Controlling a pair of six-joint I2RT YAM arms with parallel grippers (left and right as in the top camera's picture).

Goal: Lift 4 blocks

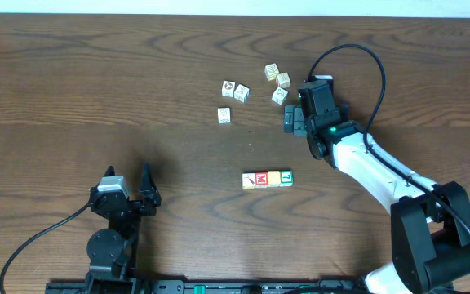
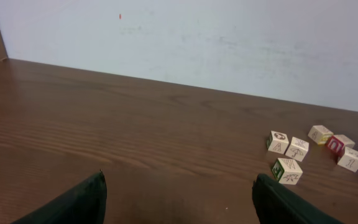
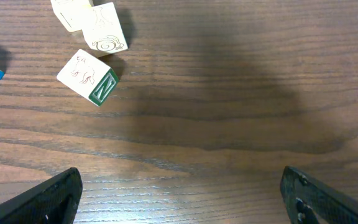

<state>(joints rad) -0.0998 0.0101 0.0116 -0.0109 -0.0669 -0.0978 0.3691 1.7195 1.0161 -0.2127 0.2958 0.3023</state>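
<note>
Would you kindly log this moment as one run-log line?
left gripper: open, empty | right gripper: open, empty, near pale cubes | blocks: four in a row on table, none lifted

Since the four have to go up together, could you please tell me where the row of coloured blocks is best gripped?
Probably at the two outer end faces of the row of coloured blocks, coming from straight above. The cubes lie flat, touching in one straight line, so squeezing lengthwise should clamp the middle ones too.
</note>
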